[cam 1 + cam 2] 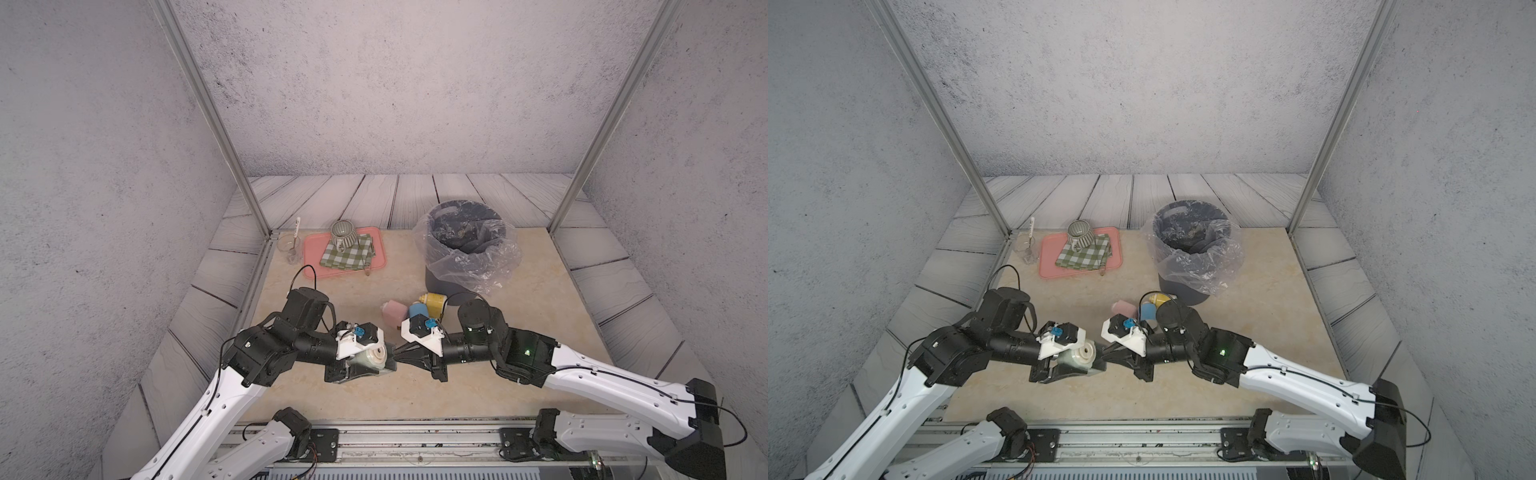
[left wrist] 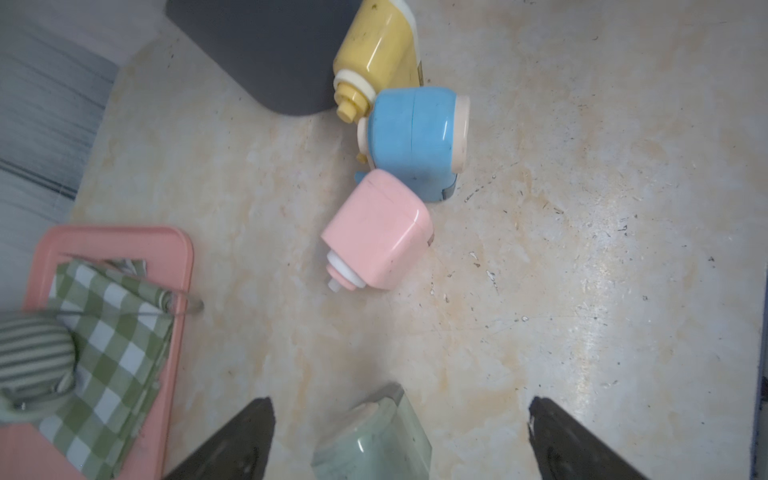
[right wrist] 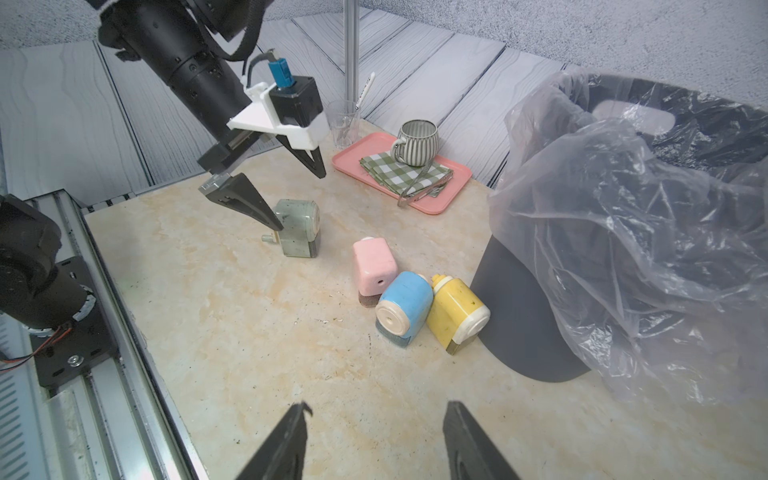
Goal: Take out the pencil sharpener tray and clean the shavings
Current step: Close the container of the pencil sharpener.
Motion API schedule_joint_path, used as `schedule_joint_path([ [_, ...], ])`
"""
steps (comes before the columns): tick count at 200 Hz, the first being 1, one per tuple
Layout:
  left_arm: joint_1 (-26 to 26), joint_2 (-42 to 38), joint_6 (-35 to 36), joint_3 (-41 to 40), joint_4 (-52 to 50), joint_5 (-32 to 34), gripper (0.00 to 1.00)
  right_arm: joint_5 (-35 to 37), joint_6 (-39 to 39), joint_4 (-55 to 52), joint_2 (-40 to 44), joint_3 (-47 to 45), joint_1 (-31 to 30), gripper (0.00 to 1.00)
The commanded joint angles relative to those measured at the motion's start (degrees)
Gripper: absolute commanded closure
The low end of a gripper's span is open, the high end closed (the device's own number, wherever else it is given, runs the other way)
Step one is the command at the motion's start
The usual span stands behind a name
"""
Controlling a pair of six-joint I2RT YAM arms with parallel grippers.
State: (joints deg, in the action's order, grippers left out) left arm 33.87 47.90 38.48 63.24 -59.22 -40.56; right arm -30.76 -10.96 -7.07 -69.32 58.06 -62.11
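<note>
Two tools at the green sharpener, tray not yet out.

In both top views, low centre, the left tool [image 1: 374,368] straddles the green sharpener [image 1: 361,360] on the bench [image 1: 552,307], with the right tool [image 1: 401,361] just beside it. In the left wrist view, the sharpener sits at bottom centre between wide fingers, gaps on both sides, held by nothing. In the right wrist view, the right tool's fingers stand wide and empty at the bottom edge, and the tray seems seated in the sharpener's base. Pulling it before the left tool clamps could slide or tip the sharpener, spilling shavings short of the bin [image 3: 519,311].
</note>
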Motion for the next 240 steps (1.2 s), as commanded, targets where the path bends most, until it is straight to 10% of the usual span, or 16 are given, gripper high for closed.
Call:
schedule_joint_path([
  [1,0.41,-0.64,0.46,-0.43,4.10,-3.83,1.00,-0.78,1.36,0.34,-0.30,-0.66,-0.91,0.58],
  [64,0.42,0.00,1.25,-1.45,3.68,-3.30,1.00,3.38,1.81,-2.03,7.24,-4.22,-0.91,0.23],
  [113,0.42,0.18,1.45,-1.19,2.95,-2.88,1.00,5.47,2.85,-3.00,11.11,-5.74,-0.90,0.18],
  [139,0.44,0.05,1.42,-1.19,2.62,-2.77,1.00,7.29,3.98,-2.46,12.65,-5.64,-0.93,0.28],
  [180,0.43,0.36,1.29,-1.11,2.83,-2.86,1.00,4.72,5.99,-2.87,9.24,-2.54,-0.91,0.69],
  [240,0.43,0.26,1.00,-1.53,3.19,-2.94,1.00,3.87,7.62,-0.05,5.64,-1.21,-0.96,0.84],
])
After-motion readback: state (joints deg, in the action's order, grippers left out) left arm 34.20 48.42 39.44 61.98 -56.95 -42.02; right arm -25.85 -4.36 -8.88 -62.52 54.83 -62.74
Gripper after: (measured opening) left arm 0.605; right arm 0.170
